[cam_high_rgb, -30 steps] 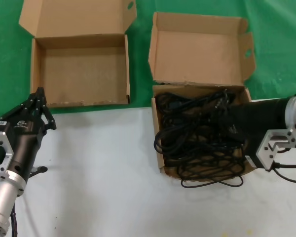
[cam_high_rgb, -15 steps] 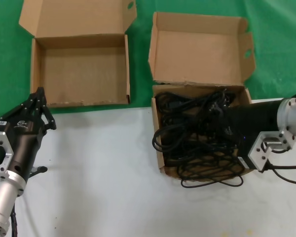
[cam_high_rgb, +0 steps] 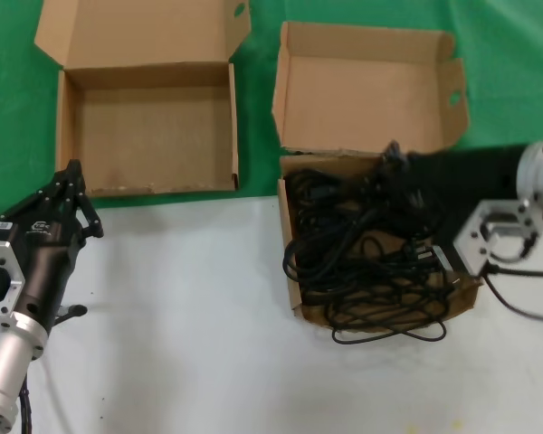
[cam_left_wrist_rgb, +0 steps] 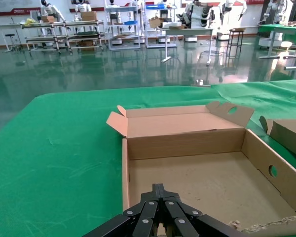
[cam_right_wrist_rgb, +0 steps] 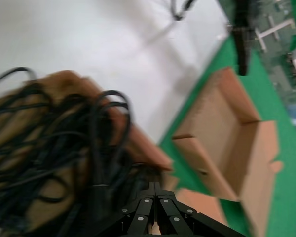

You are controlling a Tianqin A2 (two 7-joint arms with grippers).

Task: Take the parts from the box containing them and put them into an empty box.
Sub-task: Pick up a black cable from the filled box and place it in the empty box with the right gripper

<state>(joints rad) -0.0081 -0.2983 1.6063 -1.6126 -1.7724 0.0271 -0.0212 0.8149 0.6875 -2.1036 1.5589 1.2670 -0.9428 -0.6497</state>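
Cables (cam_high_rgb: 366, 258) lie tangled, directionless; right gripper (cam_high_rgb: 394, 154) fingers closed, left gripper (cam_high_rgb: 71, 176) fingers closed.

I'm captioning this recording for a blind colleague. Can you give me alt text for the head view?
The right gripper reaches over the right edge of a squarish cardboard box crammed with tangled black power cables. A wider cardboard box sits open and bare to its left, with the left gripper parked just before it.

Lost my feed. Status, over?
Right tool shut over the cable box, above the cables. Left tool shut, idle by the empty box.
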